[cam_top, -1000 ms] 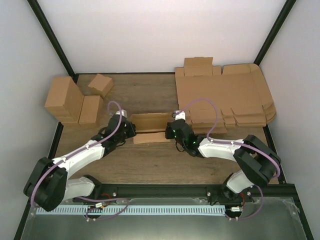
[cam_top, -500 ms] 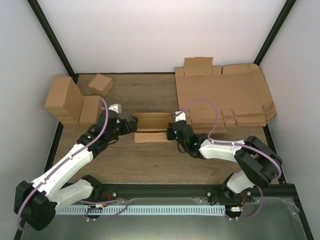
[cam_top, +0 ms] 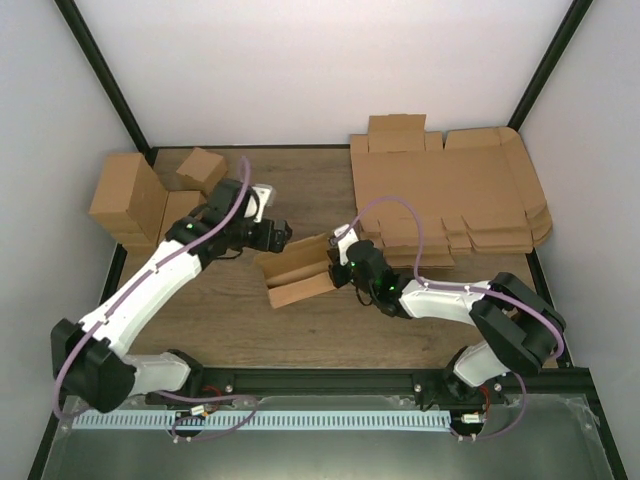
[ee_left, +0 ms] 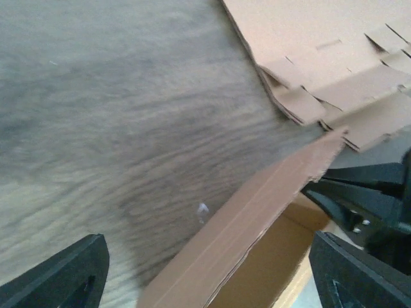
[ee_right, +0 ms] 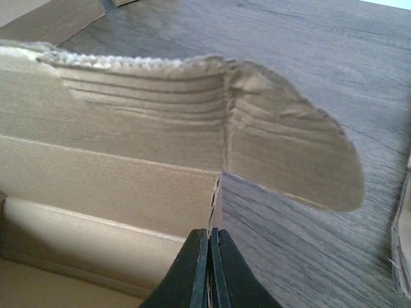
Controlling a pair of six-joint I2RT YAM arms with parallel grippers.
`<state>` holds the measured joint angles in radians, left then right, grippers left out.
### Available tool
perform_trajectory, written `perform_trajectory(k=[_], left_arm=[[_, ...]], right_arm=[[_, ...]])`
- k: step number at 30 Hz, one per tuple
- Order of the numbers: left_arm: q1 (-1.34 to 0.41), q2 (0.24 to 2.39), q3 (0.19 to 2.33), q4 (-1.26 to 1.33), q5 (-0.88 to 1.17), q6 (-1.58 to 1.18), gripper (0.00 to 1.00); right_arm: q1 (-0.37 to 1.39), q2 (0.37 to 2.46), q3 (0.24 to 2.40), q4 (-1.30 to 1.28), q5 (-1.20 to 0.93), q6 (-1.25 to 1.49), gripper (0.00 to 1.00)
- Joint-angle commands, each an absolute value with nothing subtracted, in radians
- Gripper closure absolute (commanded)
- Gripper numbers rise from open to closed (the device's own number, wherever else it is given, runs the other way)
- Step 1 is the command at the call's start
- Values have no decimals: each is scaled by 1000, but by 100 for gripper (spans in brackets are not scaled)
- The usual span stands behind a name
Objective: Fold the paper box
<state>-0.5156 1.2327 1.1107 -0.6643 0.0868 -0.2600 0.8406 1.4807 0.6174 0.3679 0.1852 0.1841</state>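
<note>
Left pincer (cam_top: 278, 236) has let go and swung up, now wide open and empty. Paper box (cam_top: 297, 272) sits skewed mid-desk (cam_top: 300, 330). Right pincer (cam_top: 345, 262) is pinched tight on its right end wall. Likely light, stiffish and easily creased; grip the wall edges.

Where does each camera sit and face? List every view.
Top external: above and behind, looking down at the table; both arms show.
Left wrist: on the left hand, facing the paper box and flat cardboard pile; spread fingers show.
Right wrist: on the right hand, facing inside the box; shut fingers show.
All three share the box.
</note>
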Motion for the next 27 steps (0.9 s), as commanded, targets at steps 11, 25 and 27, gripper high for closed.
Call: perform_trajectory(k=[11, 25, 27], left_arm=[[-539, 1379, 1175, -781, 371, 46, 31], [-627, 1374, 1160, -805, 159, 16, 49], [-631, 1384, 1161, -808, 137, 11, 55]], right_arm=[[841, 1517, 687, 300, 62, 63, 99], [842, 1546, 729, 279, 61, 61, 99], [841, 1548, 731, 278, 61, 61, 99]])
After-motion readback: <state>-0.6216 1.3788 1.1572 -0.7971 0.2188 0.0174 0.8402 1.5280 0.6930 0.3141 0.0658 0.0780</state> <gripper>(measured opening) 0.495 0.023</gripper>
